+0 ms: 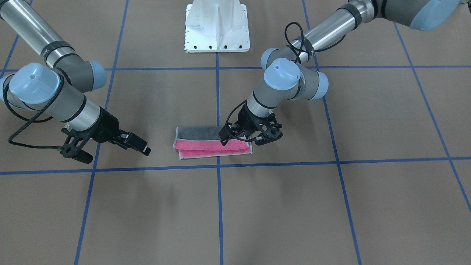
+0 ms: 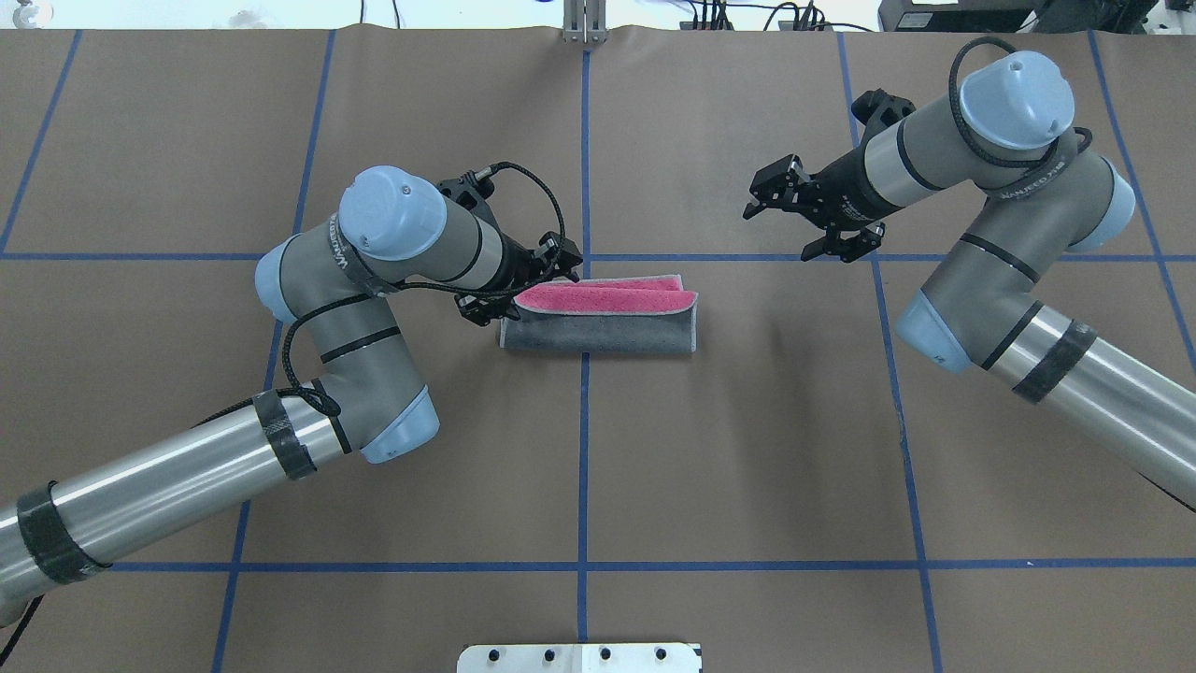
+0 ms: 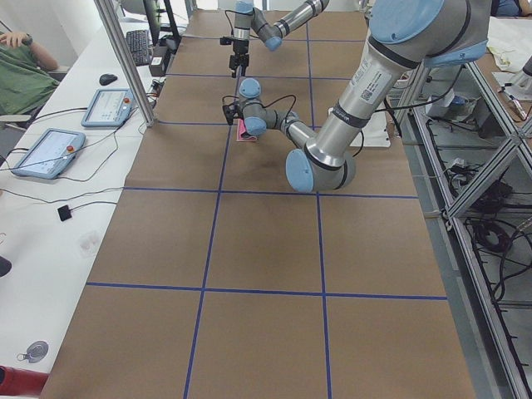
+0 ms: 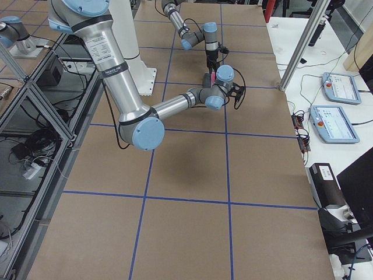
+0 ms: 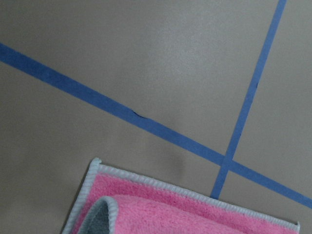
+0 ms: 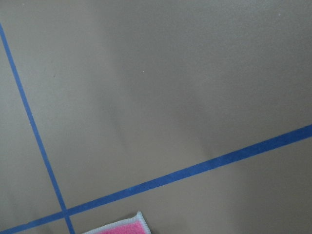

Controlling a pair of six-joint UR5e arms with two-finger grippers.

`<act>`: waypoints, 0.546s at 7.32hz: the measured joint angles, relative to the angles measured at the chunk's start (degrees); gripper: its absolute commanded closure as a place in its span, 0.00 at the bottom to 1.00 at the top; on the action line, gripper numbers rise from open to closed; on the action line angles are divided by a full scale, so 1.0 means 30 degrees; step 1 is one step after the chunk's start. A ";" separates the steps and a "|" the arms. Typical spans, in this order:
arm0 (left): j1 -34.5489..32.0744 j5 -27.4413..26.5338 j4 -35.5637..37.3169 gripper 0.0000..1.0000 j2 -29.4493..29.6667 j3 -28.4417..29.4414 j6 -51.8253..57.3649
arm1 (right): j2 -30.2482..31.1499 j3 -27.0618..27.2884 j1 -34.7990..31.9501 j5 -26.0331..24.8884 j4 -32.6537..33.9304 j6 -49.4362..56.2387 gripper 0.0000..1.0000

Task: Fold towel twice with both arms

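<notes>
The towel (image 1: 206, 144) lies on the brown table near its middle as a long, loosely folded strip. Its dark grey face (image 2: 598, 335) shows on the robot's side and pink layers (image 2: 603, 297) on the far side. My left gripper (image 2: 523, 292) is low at the towel's left end. It looks open, with one finger over the towel's far edge and the other just off the end. In the front view the same gripper (image 1: 241, 140) sits at the strip's right end. My right gripper (image 2: 783, 227) hangs open, well right of the towel and holding nothing. The left wrist view shows a pink corner (image 5: 195, 214) with a curled grey lip.
The white bolted pedestal (image 1: 217, 25) stands at the robot's side of the table. Blue tape lines (image 2: 584, 421) cross the brown cover in a grid. A side bench with tablets (image 3: 46, 154) and a seated person (image 3: 21, 71) lies beyond the far edge.
</notes>
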State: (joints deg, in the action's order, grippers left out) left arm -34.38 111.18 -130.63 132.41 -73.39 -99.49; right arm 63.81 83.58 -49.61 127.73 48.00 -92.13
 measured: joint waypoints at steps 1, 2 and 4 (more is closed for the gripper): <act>0.0034 0.0000 -0.0011 0.00 0.0017 0.0097 -0.0001 | 0.0037 0.0000 -0.0007 0.0013 -0.0003 0.0013 0.00; 0.0076 0.0000 -0.0018 0.00 0.0062 0.0165 -0.0001 | 0.0049 0.0001 -0.0014 0.0018 -0.0005 0.0026 0.00; 0.0111 0.0000 -0.0022 0.00 0.0446 0.0587 -0.0001 | 0.0077 0.0001 -0.0015 0.0001 -0.0005 0.0035 0.00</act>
State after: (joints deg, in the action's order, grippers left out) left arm -34.05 111.18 -130.69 133.75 -71.63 -99.49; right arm 64.04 83.58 -49.65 127.74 47.99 -92.03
